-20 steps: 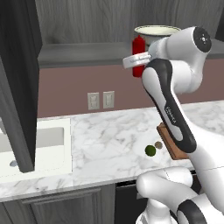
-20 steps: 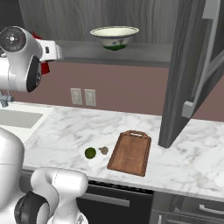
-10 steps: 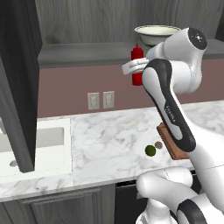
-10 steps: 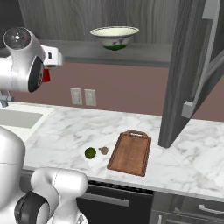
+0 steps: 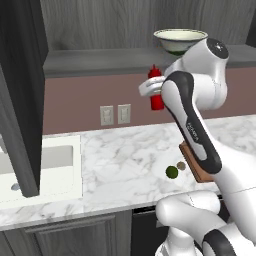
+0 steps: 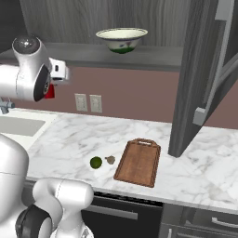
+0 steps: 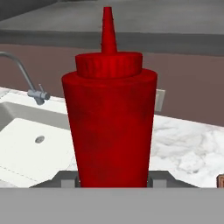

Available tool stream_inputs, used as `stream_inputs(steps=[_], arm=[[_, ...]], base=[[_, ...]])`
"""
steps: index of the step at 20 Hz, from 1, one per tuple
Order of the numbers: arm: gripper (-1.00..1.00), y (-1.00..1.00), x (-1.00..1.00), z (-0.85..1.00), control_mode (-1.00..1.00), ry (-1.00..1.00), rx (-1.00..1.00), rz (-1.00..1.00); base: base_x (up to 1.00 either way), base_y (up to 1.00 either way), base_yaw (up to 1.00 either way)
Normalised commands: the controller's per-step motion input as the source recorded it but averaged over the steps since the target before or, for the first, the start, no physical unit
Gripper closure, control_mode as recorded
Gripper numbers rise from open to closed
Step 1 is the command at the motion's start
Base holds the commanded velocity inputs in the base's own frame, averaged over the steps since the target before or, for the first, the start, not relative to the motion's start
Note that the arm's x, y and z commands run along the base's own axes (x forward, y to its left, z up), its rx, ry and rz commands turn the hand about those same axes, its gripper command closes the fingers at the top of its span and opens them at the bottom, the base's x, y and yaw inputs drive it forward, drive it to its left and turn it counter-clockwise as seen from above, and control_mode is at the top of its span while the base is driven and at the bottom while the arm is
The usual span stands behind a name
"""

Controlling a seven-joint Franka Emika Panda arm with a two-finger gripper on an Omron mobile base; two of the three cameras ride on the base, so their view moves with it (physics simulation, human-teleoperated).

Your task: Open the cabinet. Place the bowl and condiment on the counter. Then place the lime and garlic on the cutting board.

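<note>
Red condiment bottle (image 7: 109, 118) held upright between the gripper (image 5: 152, 90) fingers, nozzle pointing up, carried in open air above the counter (image 5: 130, 160) and below the cabinet (image 6: 204, 74) shelf. Jaws closed against the bottle's lower sides, half-wide.

Taking the cutting board (image 6: 138, 161) as the landmark: board lying flat on the white marble, handle end toward the back wall, near the counter's front edge. Lime (image 6: 95, 162) just left of the board on bare marble; garlic (image 6: 110, 160) between lime and board, close to the board's left edge, touching neither. Open cabinet door (image 6: 197, 79) hanging above and right of the board, its lower corner over the marble behind the board's right side. Bowl (image 6: 122, 39) high above the board on the cabinet shelf, near the shelf's front edge. Held bottle well to the left of the board and high above the counter, in front of the pinkish wall. Sink (image 5: 45, 167) farther left again, set into the counter, with a second open door (image 5: 22, 90) hanging over it. Wide stretch of bare marble between sink and lime.
</note>
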Motion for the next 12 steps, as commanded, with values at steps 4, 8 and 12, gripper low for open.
stream_inputs(steps=[4,8,12], arm=[[1.00,0.01,0.00,-0.45,-1.00,0.11,0.00,0.00],[1.00,0.00,0.00,-0.41,-1.00,0.05,0.00,0.00],[1.00,0.04,0.00,-0.35,-1.00,0.02,0.00,0.00]], base=[[0.00,0.00,0.00],[0.00,0.00,0.00],[0.00,0.00,0.00]])
